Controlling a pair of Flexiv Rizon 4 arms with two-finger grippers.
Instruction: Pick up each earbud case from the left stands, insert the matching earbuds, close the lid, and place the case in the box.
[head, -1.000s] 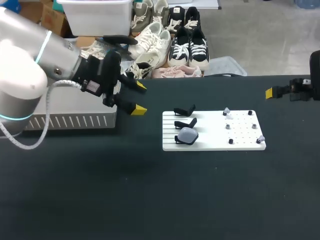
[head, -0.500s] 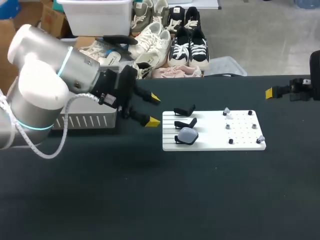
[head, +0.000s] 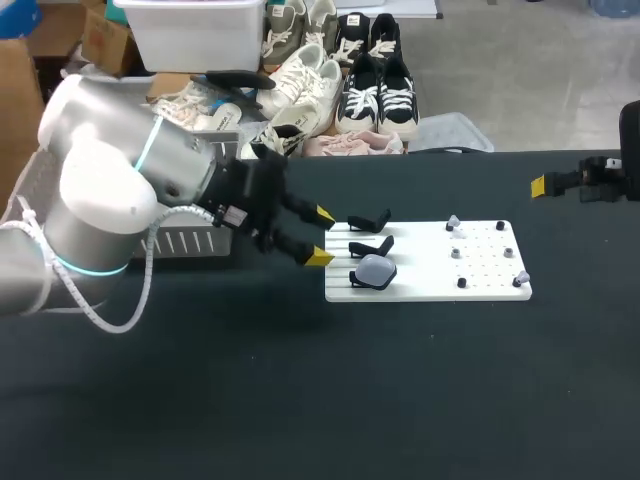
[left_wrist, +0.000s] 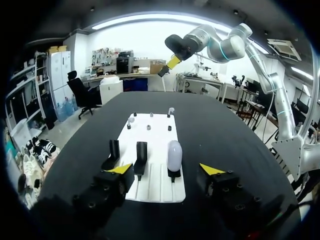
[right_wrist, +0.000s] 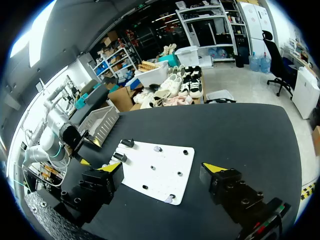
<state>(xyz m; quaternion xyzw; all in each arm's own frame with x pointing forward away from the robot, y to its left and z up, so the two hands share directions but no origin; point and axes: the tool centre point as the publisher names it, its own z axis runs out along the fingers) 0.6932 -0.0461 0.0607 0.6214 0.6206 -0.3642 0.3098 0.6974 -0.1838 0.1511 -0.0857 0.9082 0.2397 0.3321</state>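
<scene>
Earbud case (head: 375, 270) sat on its stand (head: 358, 281), unpicked
Left jaws and right jaws were both released, empty; earbuds (head: 453, 222), closing, box (head: 185, 243) all pending.

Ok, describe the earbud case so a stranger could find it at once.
On the black table lies a white board with three black stands at its left end. The case sits on the front stand: a pale, rounded pod; the other two stands are empty.

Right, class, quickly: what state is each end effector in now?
Left end effector: open, holding nothing.
Right end effector: open, holding nothing.
</scene>
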